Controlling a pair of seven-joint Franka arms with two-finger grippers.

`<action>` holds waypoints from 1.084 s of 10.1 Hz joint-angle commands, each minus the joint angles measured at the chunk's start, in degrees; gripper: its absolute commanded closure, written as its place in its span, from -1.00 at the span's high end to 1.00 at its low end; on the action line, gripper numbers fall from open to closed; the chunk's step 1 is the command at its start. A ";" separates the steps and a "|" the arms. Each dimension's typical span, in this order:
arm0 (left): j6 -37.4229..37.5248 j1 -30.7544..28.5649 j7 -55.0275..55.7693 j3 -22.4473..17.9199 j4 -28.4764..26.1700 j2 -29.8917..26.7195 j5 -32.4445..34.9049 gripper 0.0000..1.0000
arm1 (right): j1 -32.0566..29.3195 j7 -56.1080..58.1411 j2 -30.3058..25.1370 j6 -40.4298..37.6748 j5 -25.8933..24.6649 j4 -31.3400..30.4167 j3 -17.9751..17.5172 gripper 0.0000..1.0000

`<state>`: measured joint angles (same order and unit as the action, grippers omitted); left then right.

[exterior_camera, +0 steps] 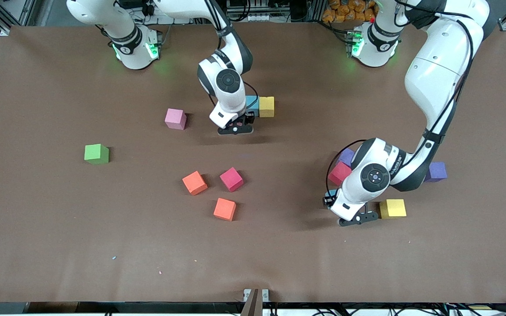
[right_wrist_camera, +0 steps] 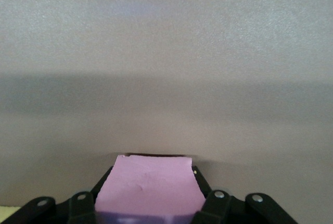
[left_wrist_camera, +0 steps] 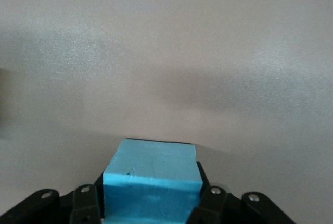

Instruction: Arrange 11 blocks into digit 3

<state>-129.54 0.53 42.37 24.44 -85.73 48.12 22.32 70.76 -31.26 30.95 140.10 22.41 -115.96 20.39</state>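
On the brown table [exterior_camera: 59, 245] with cubes scattered about, the left gripper [left_wrist_camera: 151, 206] grips a blue block [left_wrist_camera: 151, 177] and the right gripper [right_wrist_camera: 151, 206] a pink block [right_wrist_camera: 150, 185], likely to build the 3.

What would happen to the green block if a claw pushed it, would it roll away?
Probably not. The green block is a cube resting on a flat face, so it would likely slide or tip rather than roll. Its matte surface looks like foam, so it is probably light and a bit squishy, and its dull skin should not be slippery on the table.
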 commanded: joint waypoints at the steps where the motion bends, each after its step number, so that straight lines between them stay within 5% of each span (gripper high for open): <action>1: 1.04 0.61 1.92 0.17 0.74 -0.74 0.36 -0.42 | 0.70 0.49 0.96 0.87 -0.09 0.65 0.44 -0.72; 11: 3.50 2.20 10.80 1.75 1.97 -4.52 0.36 -0.42 | 1.67 2.34 0.96 0.35 0.35 -0.40 0.44 -0.72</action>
<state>-127.93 2.88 51.86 26.06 -83.24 45.53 22.32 71.65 -28.97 31.70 140.54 22.43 -116.02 20.37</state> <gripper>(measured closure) 0.396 0.401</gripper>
